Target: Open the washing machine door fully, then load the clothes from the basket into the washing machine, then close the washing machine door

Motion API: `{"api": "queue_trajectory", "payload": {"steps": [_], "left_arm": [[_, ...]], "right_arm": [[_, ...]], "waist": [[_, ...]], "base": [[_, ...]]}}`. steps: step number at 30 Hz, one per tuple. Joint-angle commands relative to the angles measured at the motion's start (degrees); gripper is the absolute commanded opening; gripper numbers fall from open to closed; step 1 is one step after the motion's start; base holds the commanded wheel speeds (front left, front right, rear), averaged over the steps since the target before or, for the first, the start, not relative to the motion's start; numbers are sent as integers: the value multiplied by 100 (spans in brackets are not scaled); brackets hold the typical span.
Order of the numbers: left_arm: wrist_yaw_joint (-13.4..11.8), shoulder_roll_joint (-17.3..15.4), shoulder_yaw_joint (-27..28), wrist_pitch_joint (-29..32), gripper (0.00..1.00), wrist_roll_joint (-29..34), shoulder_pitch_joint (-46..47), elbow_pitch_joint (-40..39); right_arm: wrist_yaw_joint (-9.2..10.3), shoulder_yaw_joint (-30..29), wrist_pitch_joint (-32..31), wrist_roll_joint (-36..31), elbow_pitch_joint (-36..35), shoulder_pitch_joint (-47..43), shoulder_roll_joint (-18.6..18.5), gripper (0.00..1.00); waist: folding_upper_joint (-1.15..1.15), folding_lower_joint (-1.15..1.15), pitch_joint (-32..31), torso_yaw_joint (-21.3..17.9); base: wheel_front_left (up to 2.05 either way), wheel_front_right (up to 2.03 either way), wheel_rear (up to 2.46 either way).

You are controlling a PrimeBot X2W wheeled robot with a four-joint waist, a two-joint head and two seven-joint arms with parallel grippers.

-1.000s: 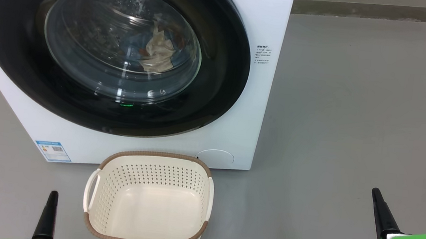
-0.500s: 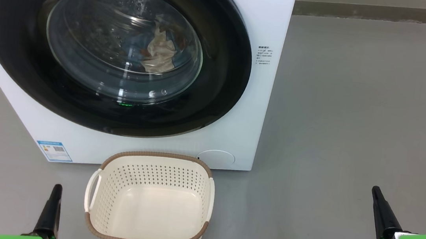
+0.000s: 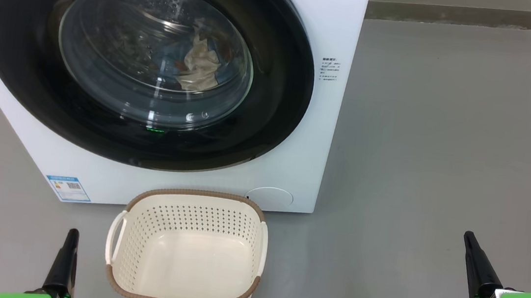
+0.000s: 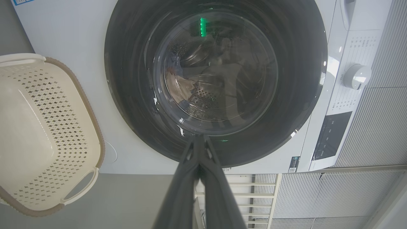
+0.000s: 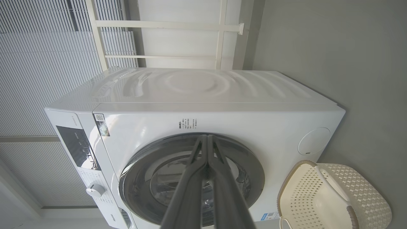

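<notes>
The washing machine door point(image 3: 147, 57) is closed with clothes point(image 3: 200, 65) inside. The left gripper point(image 3: 72, 235) and right gripper point(image 3: 470, 237) have fingers point(image 4: 186, 184) pinched together.

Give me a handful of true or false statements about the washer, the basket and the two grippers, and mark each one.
1. The washing machine door is shut. True.
2. The basket is full. False: it is empty; the clothes lie inside the washing machine, behind the door.
3. The left gripper and the right gripper are both shut. True.
4. The left gripper grips the basket. False: it is apart from it, holding nothing.
5. The basket stands on the floor before the washing machine. True.
</notes>
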State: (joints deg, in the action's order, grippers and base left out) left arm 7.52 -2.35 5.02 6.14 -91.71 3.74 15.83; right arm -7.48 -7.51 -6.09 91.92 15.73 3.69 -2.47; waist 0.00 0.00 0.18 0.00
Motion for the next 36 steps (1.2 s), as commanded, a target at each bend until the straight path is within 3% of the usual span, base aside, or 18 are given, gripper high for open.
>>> {"api": "queue_trajectory", "payload": {"steps": [1, 36], "left_arm": [[-3, -53, 152, 36, 0, -45, 244, -179], [-3, -53, 151, 36, 0, -45, 244, -180]], "right_arm": [[-1, 105, -35, 29, -171, 249, -50, 0], [-1, 99, -39, 25, -171, 249, -46, 0]], "waist": [[0, 0, 0, 0], [0, 0, 0, 0]], "base": [[0, 0, 0], [0, 0, 0]]}}
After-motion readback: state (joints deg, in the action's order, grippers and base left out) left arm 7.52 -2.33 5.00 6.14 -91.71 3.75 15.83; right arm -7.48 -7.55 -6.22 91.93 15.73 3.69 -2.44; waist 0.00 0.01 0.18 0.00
